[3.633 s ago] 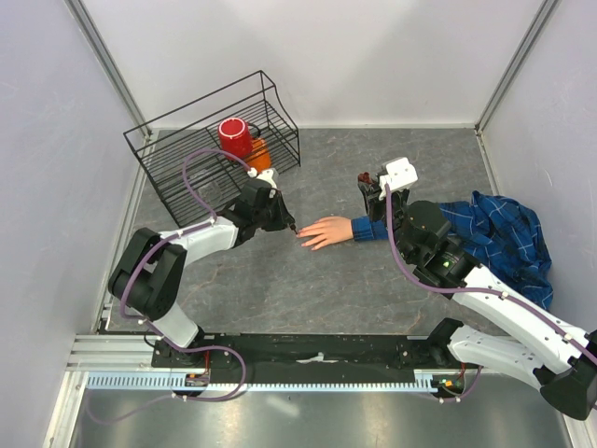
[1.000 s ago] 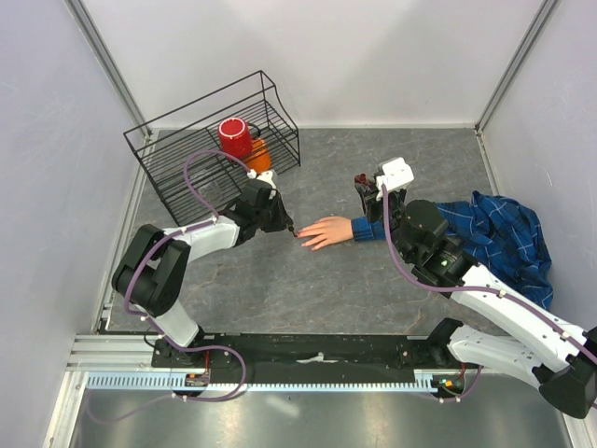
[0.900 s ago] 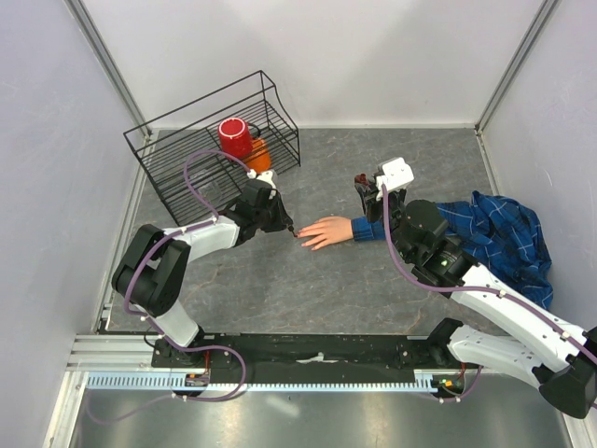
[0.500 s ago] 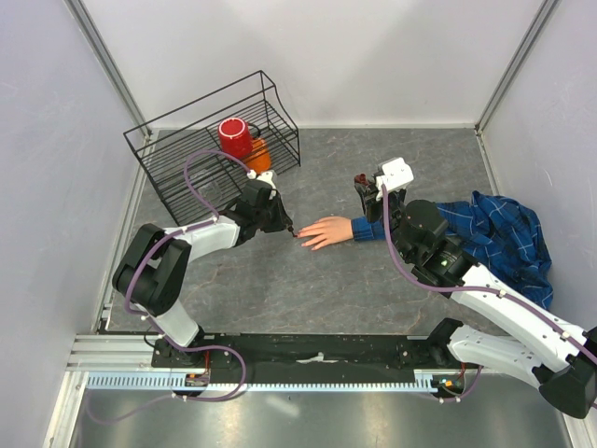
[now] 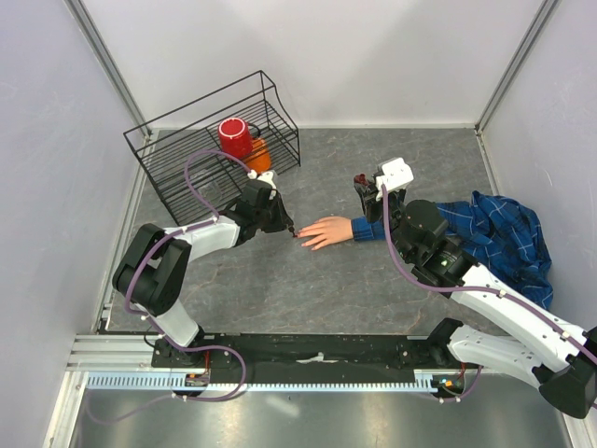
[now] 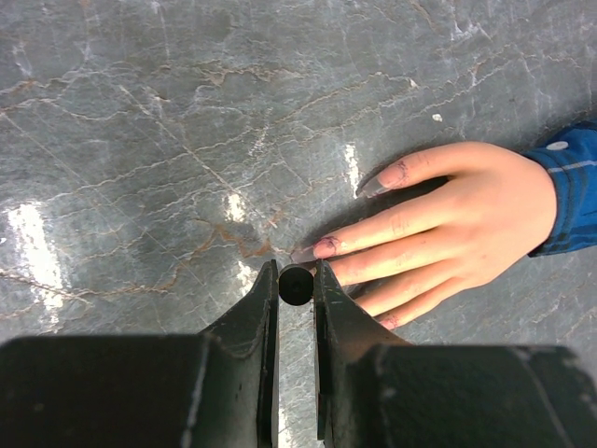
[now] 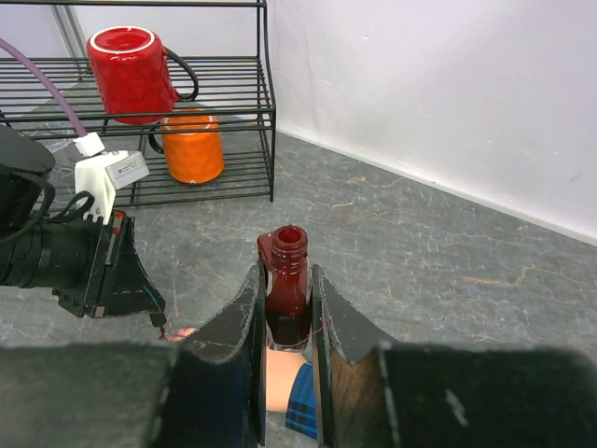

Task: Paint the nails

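Observation:
The peach fake hand lies palm down mid-table, fingers pointing left, with a blue plaid cuff. Its nails are pale, with dark reddish smears on the fingertip skin behind them. My left gripper is shut on the black brush cap, right at the tip of a middle finger. In the right wrist view the red brush tip hangs below it. My right gripper is shut on the open dark red polish bottle, held upright above the cuff.
A black wire rack at the back left holds a red mug and an orange cup. The rest of the blue plaid shirt lies bunched at the right, under my right arm.
Since the earliest frame my right gripper has shifted slightly left with the bottle. Over the last second nothing visibly moves.

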Available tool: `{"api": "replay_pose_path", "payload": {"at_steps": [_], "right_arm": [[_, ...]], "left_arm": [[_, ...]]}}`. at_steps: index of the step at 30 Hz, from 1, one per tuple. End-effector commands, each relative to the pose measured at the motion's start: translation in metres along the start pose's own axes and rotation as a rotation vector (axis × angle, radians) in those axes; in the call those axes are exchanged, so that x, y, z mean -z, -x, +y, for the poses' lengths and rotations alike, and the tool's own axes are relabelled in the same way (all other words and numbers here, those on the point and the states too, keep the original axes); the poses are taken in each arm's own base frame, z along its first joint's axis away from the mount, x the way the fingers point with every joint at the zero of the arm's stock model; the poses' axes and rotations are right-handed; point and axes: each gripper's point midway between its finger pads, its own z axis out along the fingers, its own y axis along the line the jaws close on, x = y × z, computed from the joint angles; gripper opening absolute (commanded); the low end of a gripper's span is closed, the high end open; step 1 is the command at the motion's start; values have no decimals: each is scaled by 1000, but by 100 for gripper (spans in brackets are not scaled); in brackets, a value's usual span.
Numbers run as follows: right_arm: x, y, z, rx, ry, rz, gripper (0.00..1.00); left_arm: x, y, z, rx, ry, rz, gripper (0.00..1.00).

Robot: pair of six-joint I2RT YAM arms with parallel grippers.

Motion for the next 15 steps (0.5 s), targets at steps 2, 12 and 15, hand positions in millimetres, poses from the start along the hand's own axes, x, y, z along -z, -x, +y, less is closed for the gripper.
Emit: {"api": "replay_pose_path", "payload": {"at_steps": [2,12,15], "right_arm": [[-1,22,-1,-28,3,-57,0],[-1,21,0,-29,5,-56,0],[-2,21,0,-30,7,-55,0]], "left_arm": [[0,21,-19,22,-74,-50,2],[2,23,-22,18,-87,-56,2],[2,24,-22,18,-85,-59,2]]}}
